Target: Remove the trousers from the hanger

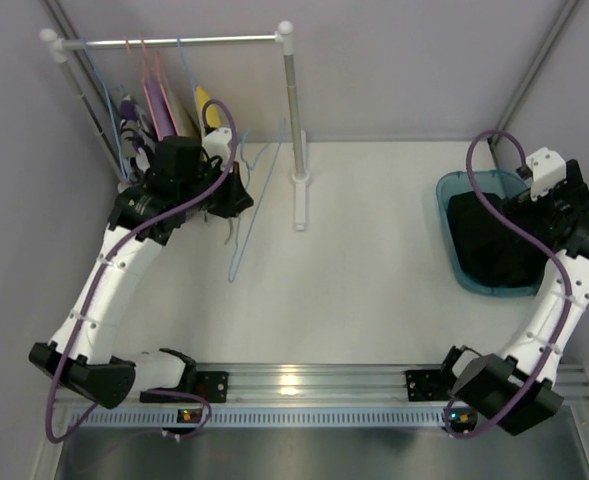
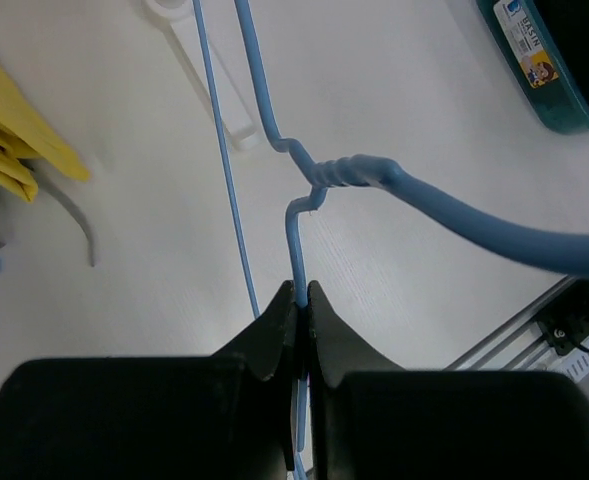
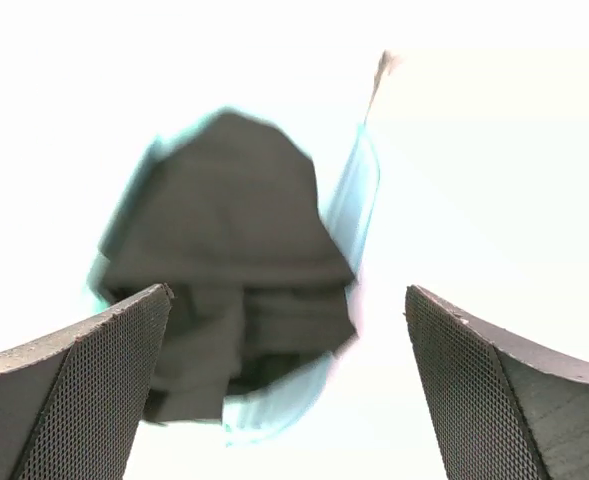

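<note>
The black trousers (image 1: 494, 245) lie bunched in a teal bin (image 1: 452, 232) at the right of the table; the right wrist view shows them (image 3: 224, 230), blurred. The light-blue wire hanger (image 1: 251, 205) is bare and hangs tilted near the rack's white post. My left gripper (image 1: 236, 195) is shut on the hanger's wire (image 2: 296, 250) just below its twisted neck (image 2: 339, 172). My right gripper (image 1: 534, 195) is open and empty above the bin, its fingers (image 3: 494, 380) spread wide.
A clothes rack with a metal rail (image 1: 174, 42) and white post (image 1: 296, 130) stands at the back left. It carries pink hangers (image 1: 142, 70), purple garments (image 1: 159, 110) and a yellow garment (image 1: 202, 105). The yellow garment also shows in the left wrist view (image 2: 14, 140).
</note>
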Robot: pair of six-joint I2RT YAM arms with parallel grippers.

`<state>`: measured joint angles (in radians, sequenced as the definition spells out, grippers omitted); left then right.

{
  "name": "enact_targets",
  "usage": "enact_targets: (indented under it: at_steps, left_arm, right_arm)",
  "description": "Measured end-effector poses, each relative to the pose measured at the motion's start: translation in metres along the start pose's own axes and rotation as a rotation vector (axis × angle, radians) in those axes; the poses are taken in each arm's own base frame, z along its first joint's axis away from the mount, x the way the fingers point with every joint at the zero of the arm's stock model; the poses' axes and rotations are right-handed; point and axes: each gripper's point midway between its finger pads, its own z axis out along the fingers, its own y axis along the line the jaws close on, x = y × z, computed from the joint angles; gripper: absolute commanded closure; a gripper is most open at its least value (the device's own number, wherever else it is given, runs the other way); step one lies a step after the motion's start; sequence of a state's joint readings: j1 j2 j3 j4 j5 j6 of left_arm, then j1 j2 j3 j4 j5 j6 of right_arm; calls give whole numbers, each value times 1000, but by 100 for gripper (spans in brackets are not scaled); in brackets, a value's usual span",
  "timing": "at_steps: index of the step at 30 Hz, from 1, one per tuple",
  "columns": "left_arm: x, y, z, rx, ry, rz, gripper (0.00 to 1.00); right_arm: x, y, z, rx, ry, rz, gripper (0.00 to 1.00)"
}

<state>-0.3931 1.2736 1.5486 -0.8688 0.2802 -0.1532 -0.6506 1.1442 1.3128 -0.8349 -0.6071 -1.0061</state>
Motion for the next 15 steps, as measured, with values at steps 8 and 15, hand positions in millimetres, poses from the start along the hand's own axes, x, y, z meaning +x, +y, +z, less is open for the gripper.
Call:
enact_targets:
  at_steps: [8, 15]
  left_arm:
    - [-58, 17, -9, -134, -118, 55, 100]
    - [-117, 59, 28, -247, -163, 7, 100]
  right_arm:
    - [-72, 16, -42, -1, -228, 156, 1]
    - [-90, 23, -49, -50, -281, 282, 1]
